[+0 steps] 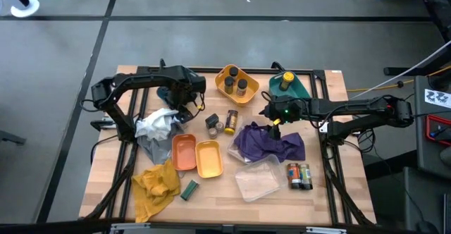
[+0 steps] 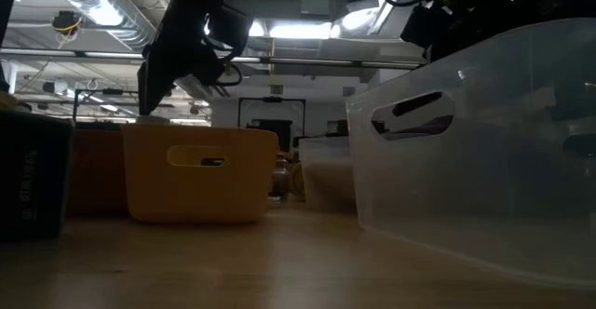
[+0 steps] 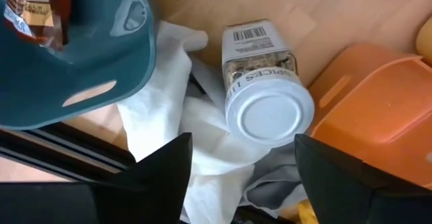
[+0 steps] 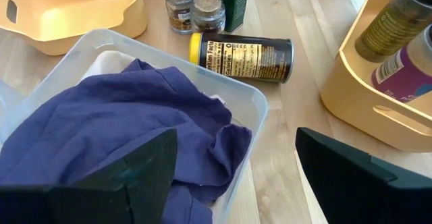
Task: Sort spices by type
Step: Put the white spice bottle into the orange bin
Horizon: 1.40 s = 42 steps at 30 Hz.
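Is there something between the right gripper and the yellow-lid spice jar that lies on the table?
Yes. The purple cloth and the clear bin's rim lie between the open right gripper and the jar.

A round tray (image 1: pixel 224 74) holding three jars (image 1: pixel 235 86) is sitting at upper centre. Below it a lying jar (image 1: pixel 231 118) is resting beside two trays (image 1: pixel 209 159) at centre. Two more jars (image 1: pixel 299 175) are lying at lower right.
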Each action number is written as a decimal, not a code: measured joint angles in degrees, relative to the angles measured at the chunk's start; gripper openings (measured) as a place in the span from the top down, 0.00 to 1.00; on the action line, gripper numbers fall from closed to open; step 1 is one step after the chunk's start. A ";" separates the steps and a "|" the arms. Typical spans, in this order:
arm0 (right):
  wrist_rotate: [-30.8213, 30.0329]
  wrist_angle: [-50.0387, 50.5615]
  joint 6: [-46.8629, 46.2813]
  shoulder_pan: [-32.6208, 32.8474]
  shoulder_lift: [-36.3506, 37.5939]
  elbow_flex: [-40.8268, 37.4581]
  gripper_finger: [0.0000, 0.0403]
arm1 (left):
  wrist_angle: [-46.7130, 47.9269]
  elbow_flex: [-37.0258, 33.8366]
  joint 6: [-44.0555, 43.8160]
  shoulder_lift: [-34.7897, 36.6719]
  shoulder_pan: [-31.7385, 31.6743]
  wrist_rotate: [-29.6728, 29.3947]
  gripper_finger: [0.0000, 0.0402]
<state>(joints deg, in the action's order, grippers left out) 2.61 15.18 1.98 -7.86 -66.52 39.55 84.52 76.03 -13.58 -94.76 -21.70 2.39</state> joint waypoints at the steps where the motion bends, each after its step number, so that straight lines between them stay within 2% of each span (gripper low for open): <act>1: 0.00 0.00 0.00 0.00 0.00 0.00 0.25 | -0.09 0.00 -0.04 0.00 0.01 0.02 0.38; 13: 0.00 0.00 0.00 0.00 0.00 0.00 0.25 | -2.07 0.00 -0.15 0.00 0.03 3.19 0.36; 37: 0.00 0.00 0.02 0.01 0.00 0.00 0.25 | -4.62 -0.07 -1.08 -0.02 0.03 1.42 0.36; 42: 0.00 0.00 0.02 0.00 0.00 0.00 0.25 | -6.19 -2.35 -2.86 -0.04 0.03 1.29 0.36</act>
<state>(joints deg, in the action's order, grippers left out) 2.61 15.18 2.00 -7.86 -66.52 39.55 78.33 73.68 -16.44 -94.80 -21.67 3.68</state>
